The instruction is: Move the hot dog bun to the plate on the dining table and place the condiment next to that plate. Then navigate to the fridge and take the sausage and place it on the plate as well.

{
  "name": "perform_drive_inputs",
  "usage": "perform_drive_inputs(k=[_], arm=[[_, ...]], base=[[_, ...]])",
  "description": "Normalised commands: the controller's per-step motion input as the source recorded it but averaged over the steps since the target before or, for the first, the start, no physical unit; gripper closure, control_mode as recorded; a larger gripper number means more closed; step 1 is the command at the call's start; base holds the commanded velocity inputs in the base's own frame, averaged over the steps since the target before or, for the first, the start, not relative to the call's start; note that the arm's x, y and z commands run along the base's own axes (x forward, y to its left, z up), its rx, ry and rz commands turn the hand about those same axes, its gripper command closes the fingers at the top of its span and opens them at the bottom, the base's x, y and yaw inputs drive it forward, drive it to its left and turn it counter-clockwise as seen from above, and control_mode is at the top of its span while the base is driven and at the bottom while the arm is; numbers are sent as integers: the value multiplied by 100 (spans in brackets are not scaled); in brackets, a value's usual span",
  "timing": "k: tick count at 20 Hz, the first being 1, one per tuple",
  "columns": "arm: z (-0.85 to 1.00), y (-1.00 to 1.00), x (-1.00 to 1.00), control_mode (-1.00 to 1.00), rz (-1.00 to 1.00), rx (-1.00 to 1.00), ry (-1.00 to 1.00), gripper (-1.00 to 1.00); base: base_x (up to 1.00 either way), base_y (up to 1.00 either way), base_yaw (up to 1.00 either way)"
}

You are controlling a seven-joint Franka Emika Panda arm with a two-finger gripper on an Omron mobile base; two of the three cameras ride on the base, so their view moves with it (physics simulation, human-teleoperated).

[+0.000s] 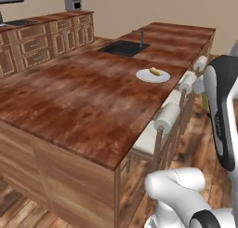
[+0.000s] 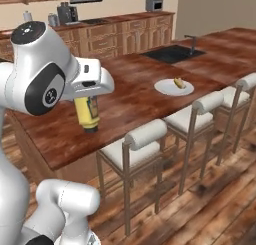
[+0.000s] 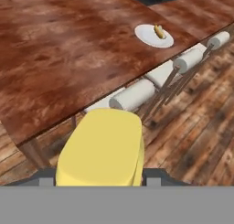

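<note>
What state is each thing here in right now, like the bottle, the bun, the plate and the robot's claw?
Yellow bottle: held upside down in the claw, cap end down, beside the table.
Claw: closed on the bottle.
Bun: lying on the plate.
Plate: flat on the table, near the stool-side edge.
Table: bare wood around the plate.
Sink: set into the table, tap off.
Stools: tucked along the table edge.

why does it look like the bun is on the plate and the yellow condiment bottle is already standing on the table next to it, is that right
Partly. The hot dog bun is on the plate, but the condiment is not beside it: the right base view shows it held in the gripper, far from the plate along the dining table.
</note>
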Motion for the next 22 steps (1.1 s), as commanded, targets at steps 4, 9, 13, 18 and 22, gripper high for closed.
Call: perform_drive_inputs(k=[4,9,13,18,22], arm=[[0,0,0,100,0,0,0,100],[0,0,0,100,0,0,0,100],[0,0,0,100,0,0,0,100],[0,0,0,100,0,0,0,100],[0,0,0,100,0,0,0,100]], base=[[29,-100,35],[21,-100,32],[23,-99,34],[27,-89,38],[31,-76,42]])
